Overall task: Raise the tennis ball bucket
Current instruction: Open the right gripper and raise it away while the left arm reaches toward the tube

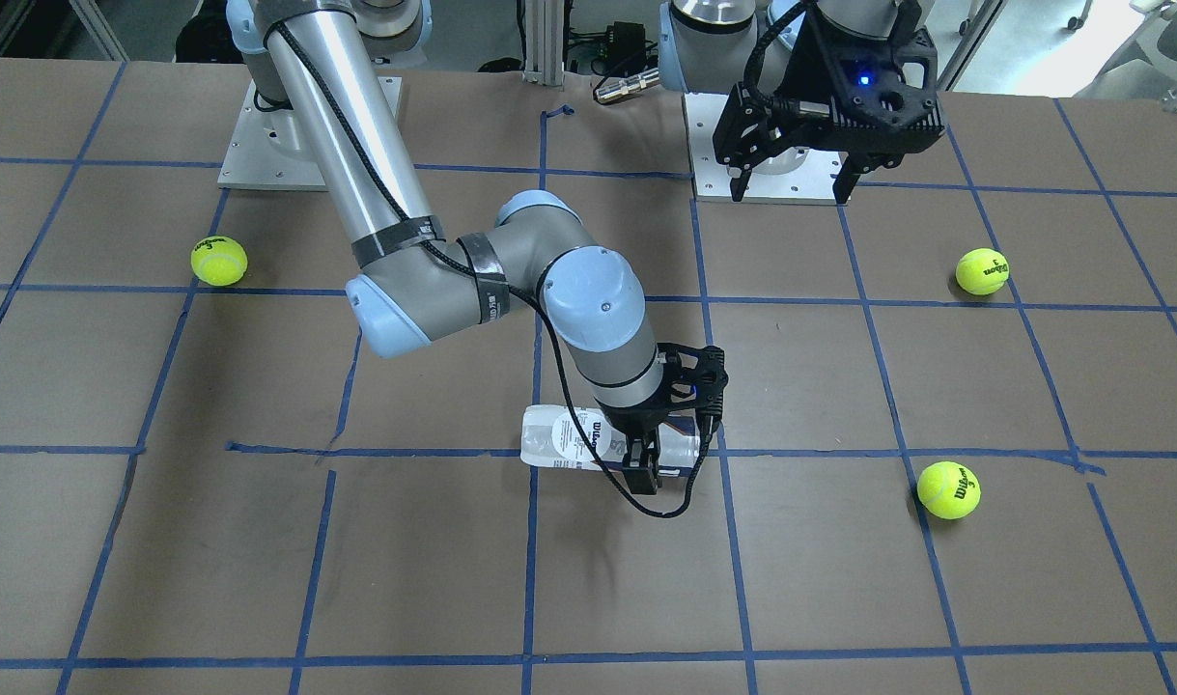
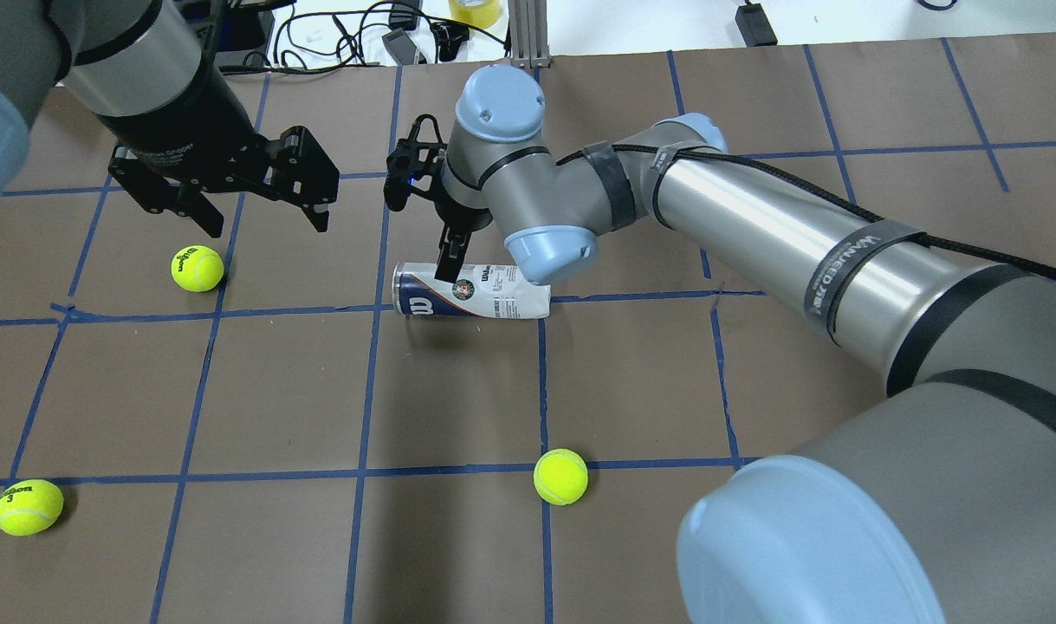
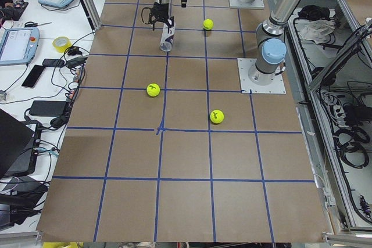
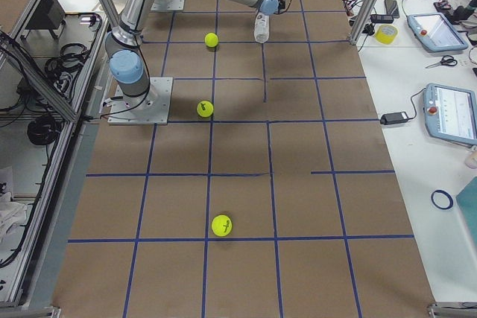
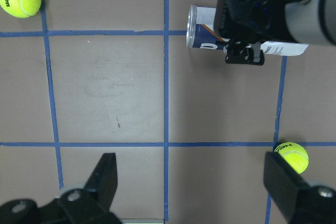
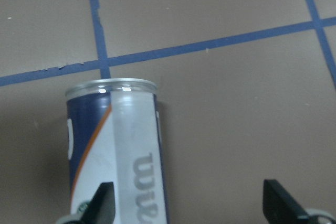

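The tennis ball bucket (image 2: 493,299) is a clear can with a white and navy Wilson label. It lies on its side on the brown table, also seen in the front view (image 1: 559,439). My right gripper (image 1: 643,473) hangs tilted over it, open. In the right wrist view the can (image 6: 121,150) sits under the left finger (image 6: 102,203), and the other finger (image 6: 283,203) stands over bare table. My left gripper (image 2: 259,208) is open and empty, hovering well off to the side, and sees the can from afar (image 5: 202,35).
Four yellow-green tennis balls lie loose on the table: one near my left gripper (image 2: 197,268), one at the near left (image 2: 28,506), one in the near middle (image 2: 560,476) and one at the near right. Blue tape lines grid the table. Cables and gear lie beyond the far edge.
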You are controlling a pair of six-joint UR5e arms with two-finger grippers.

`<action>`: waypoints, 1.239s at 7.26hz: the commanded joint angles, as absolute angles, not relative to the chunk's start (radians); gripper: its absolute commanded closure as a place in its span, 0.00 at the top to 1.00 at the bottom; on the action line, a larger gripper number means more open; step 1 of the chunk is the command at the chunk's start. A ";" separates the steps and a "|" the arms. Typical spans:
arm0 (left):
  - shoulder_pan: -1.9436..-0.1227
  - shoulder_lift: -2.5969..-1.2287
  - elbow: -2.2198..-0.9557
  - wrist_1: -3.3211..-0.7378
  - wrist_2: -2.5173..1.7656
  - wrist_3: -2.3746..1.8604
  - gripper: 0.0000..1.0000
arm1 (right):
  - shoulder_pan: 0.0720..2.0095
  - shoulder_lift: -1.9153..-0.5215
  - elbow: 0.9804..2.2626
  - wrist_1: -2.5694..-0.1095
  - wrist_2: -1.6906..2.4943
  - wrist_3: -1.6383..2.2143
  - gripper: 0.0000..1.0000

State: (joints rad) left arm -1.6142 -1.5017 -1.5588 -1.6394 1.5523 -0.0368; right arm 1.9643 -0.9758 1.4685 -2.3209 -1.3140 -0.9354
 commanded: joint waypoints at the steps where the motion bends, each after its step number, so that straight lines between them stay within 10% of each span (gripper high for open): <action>1: -1.571 -1.514 -1.568 -1.634 1.440 0.085 1.00 | 1.855 -1.070 1.466 -2.193 -1.313 -0.937 1.00; 9: -1.410 -1.902 -1.572 -1.430 0.921 0.191 1.00 | 1.609 -1.457 1.459 -1.761 -1.421 -0.509 1.00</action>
State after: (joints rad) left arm -1.4165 -1.8220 -1.5568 -1.5043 0.9910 0.1686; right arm 1.6359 -1.3886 1.4683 -1.8144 -1.3809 -0.6147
